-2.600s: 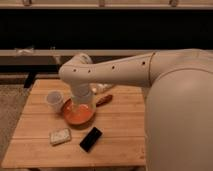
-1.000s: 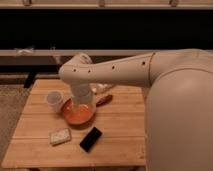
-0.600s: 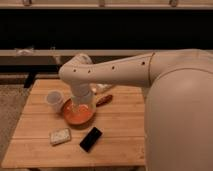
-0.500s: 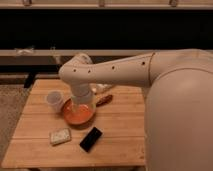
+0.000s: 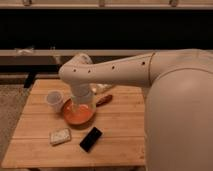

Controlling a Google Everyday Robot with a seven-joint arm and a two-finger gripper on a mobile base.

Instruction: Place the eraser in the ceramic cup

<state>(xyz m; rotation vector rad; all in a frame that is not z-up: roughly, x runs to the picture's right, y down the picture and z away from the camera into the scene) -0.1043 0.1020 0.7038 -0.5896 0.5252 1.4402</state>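
Note:
The eraser [image 5: 90, 139], a flat black block, lies on the wooden table [image 5: 122, 125] near its front edge, just in front of the orange bowl. The ceramic cup [image 5: 54, 100], small and whitish, stands upright at the bowl's left. My gripper [image 5: 80, 106] hangs from the white arm directly over the orange bowl [image 5: 75, 117], pointing down, open and holding nothing. It is behind the eraser and to the right of the cup, touching neither. The arm's wrist hides the back of the bowl.
A pale speckled block [image 5: 60, 136] lies left of the eraser. A reddish-orange object [image 5: 104, 100] sticks out from behind the arm at the bowl's right. My bulky white arm fills the right side of the view. A dark shelf runs behind the table.

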